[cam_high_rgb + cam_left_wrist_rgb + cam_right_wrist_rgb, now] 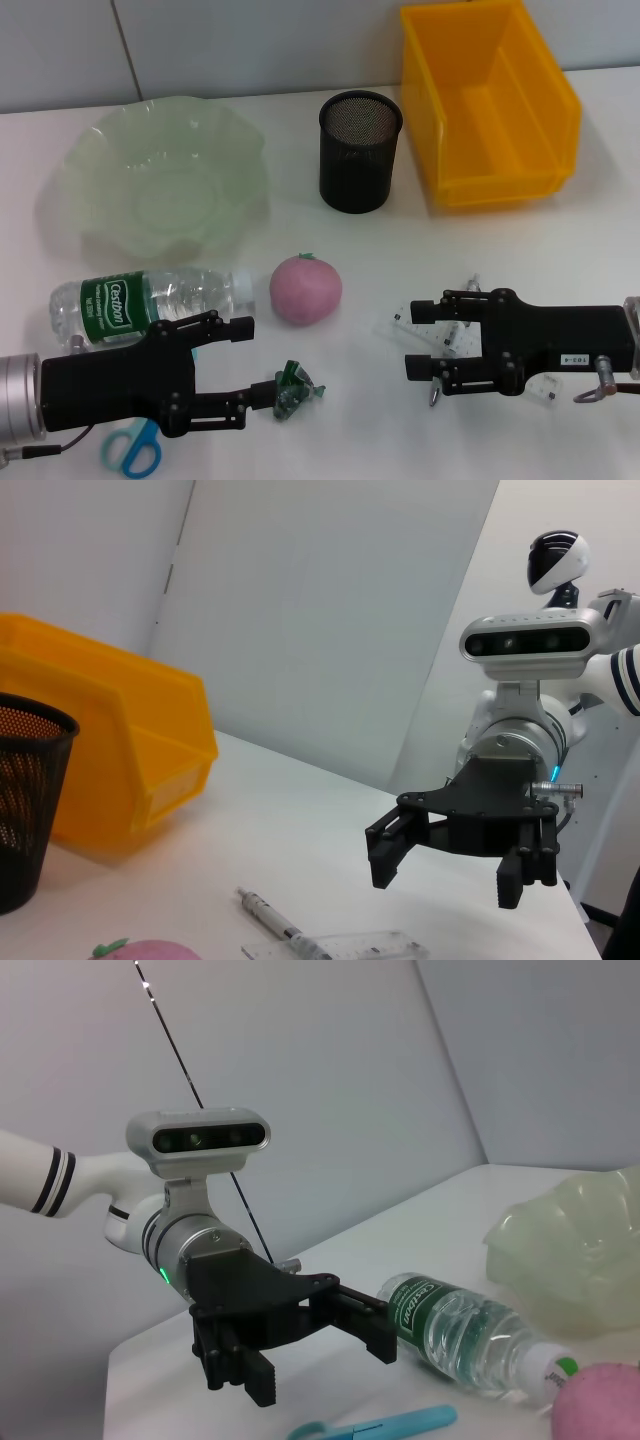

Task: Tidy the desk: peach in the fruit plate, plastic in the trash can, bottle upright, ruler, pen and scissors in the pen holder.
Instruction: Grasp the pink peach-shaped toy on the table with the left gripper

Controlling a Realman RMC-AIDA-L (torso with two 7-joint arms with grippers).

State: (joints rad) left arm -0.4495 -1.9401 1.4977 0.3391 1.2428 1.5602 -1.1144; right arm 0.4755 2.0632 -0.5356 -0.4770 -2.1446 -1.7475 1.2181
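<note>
The pink peach sits mid-table, in front of the green fruit plate. A clear bottle with a green label lies on its side to the peach's left. Crumpled green plastic lies by the lower finger of my open left gripper. The blue-handled scissors lie under the left arm. My right gripper stands open over the clear ruler and the pen. At the back stand the black mesh pen holder and the yellow trash can.
The left wrist view shows the right gripper above the pen and ruler. The right wrist view shows the left gripper near the bottle and scissors.
</note>
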